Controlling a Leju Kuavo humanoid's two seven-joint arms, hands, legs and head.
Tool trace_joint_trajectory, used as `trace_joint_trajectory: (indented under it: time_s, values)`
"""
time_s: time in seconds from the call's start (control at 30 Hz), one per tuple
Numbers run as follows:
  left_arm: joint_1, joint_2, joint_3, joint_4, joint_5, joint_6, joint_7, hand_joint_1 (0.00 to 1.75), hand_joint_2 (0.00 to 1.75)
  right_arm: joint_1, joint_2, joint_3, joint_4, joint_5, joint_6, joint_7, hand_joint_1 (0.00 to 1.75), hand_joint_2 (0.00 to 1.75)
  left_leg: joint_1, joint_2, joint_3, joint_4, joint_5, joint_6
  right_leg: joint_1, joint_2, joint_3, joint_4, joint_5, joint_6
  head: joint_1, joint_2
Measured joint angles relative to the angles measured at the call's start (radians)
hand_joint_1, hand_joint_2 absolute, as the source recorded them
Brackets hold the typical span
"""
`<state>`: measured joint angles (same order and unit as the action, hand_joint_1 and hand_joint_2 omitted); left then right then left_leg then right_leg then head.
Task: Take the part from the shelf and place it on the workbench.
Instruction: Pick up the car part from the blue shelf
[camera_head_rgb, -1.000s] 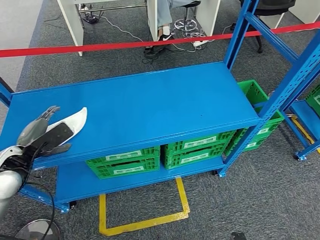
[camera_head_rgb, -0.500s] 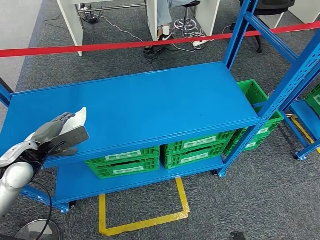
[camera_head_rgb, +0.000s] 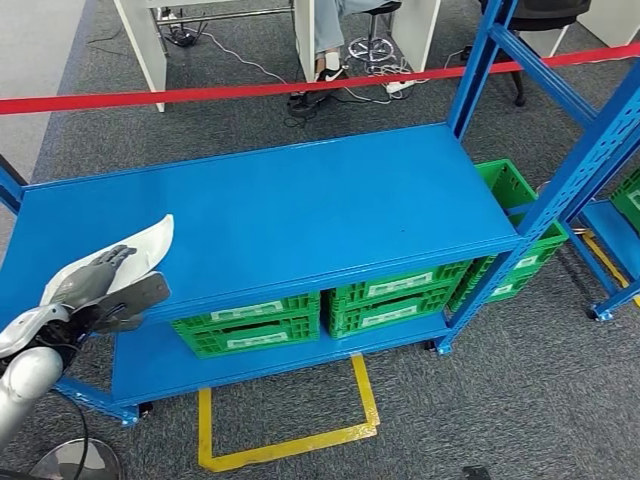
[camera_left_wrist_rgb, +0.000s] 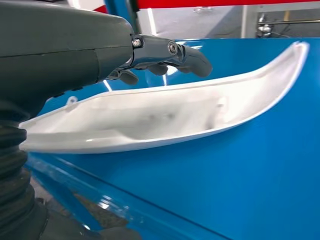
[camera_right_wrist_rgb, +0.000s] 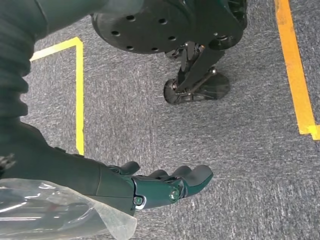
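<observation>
White part (camera_head_rgb: 143, 248) at 9 o'clock on the table (camera_head_rgb: 302, 210) — looks light, stiff, slick. Left robot hand (camera_head_rgb: 102, 285) is open over its near end; right robot hand (camera_right_wrist_rgb: 166, 187) hangs empty, fingers loose.

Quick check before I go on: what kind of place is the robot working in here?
Probably a workshop or test area set up inside an office. A blue steel shelf rack holds green parts crates on its lower level, yellow tape marks a standing spot on grey carpet, and a red barrier tape fences off desks behind.
</observation>
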<state>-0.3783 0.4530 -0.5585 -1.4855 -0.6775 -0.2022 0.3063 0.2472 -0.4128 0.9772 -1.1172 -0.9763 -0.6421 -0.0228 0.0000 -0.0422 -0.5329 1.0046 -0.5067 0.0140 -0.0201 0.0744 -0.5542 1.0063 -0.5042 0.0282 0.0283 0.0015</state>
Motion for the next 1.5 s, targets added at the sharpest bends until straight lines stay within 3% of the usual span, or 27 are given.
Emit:
trace_joint_trajectory:
  time_s: [0.5,1.5]
  values:
    - [0.086,0.014,0.074,-0.003,-0.039,0.011,0.027,0.00,1.75,-0.012,-0.007,0.029,-0.001,-0.035,-0.008,-0.014,0.00,1.75,0.000,0.000,0.000,0.000,0.000,0.000,0.000,0.000,0.000,0.000,0.000,0.000,0.000,0.000]
    - [0.040,0.002,0.094,0.113,-0.105,0.004,0.034,0.00,1.75,-0.056,-0.026,0.116,-0.001,-0.089,-0.009,-0.021,0.00,1.75,0.000,0.000,0.000,0.000,0.000,0.000,0.000,0.000,0.000,0.000,0.000,0.000,0.000,0.000]
